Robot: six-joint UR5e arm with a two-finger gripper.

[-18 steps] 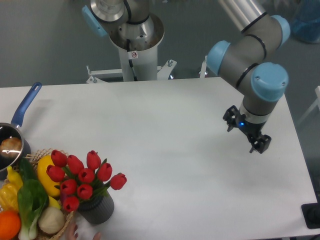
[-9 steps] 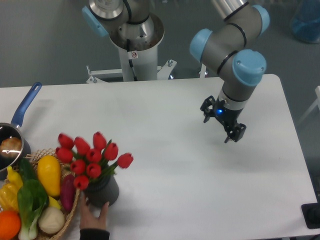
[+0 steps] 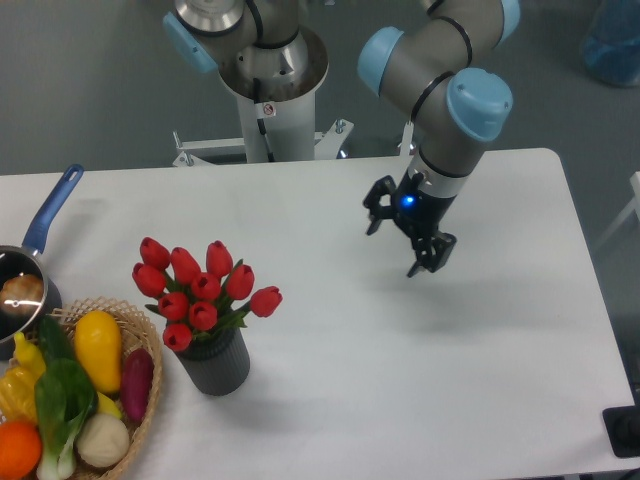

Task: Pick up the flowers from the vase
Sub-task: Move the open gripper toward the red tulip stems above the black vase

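basket (image 3: 150, 400): cut by left, bottom edges | pot (image 3: 25, 290): cut left

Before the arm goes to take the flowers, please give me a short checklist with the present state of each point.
1. Gripper open and empty: ok.
2. Flowers sitting in the vase: ok.
3. Vase upright on the table: ok.
4. Open table between gripper and flowers: ok.
5. Wicker basket apart from the vase: ok, but close.
6. Gripper above the flowers: not ok, it is far to the right of them in the picture.
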